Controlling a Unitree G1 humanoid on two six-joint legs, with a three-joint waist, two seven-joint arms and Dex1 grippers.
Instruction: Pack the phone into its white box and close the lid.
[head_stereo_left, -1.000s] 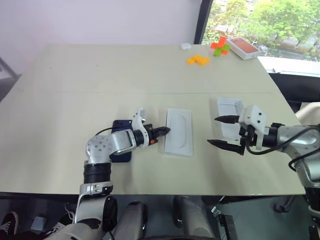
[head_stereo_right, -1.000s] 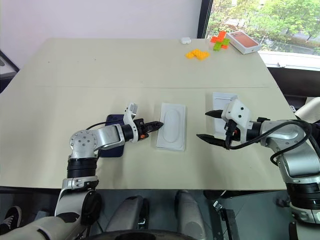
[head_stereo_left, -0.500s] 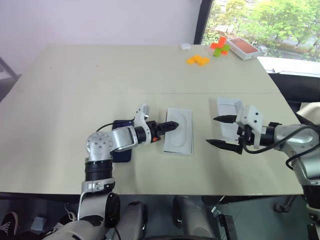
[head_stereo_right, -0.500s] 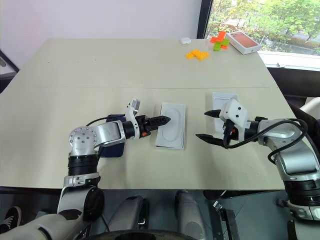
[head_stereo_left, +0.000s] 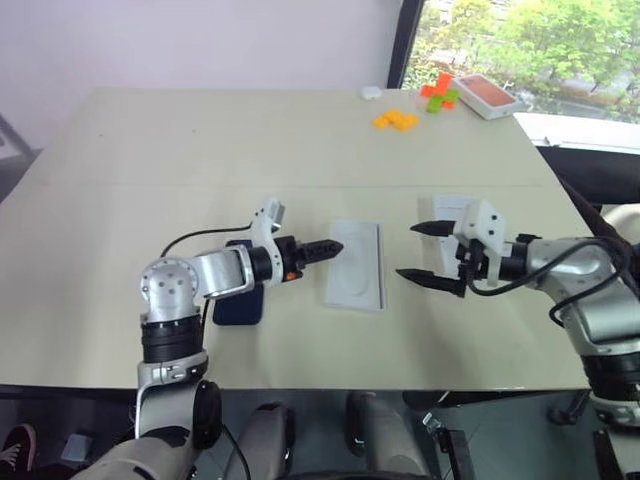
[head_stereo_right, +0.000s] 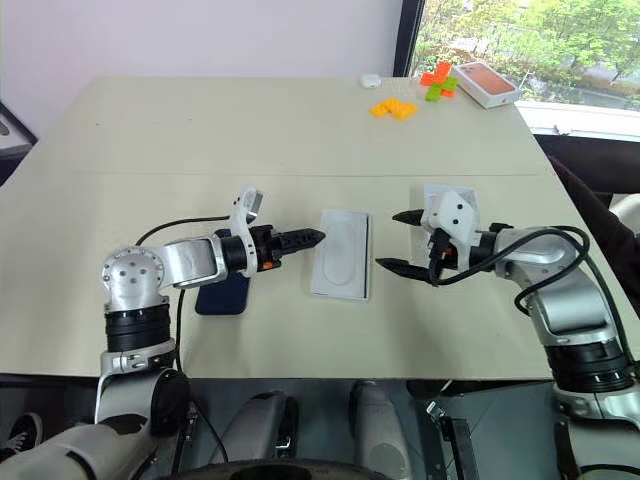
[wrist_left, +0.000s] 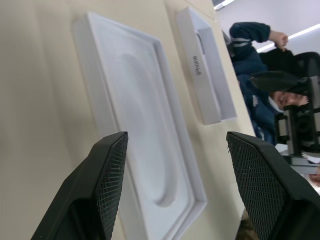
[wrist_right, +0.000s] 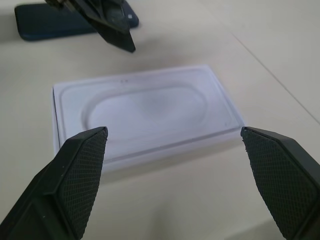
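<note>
Left gripper (head_stereo_left: 330, 246) fingers now apart, raised

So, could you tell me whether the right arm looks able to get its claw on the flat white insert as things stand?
Probably yes. The right claw is open, facing the flat white insert across bare table; the left claw hangs over its left edge, though.

One phone (head_stereo_left: 238, 303) lies on the table (head_stereo_left: 200, 150), and one flat white insert (head_stereo_left: 355, 265) beside it. One white tray (wrist_left: 205, 75) sits further right. At the far edge: one box with an orange top (head_stereo_left: 487, 95), one small white object (head_stereo_left: 371, 92), and two clusters of bright blocks (head_stereo_left: 396, 120), yellow and orange-green.
</note>
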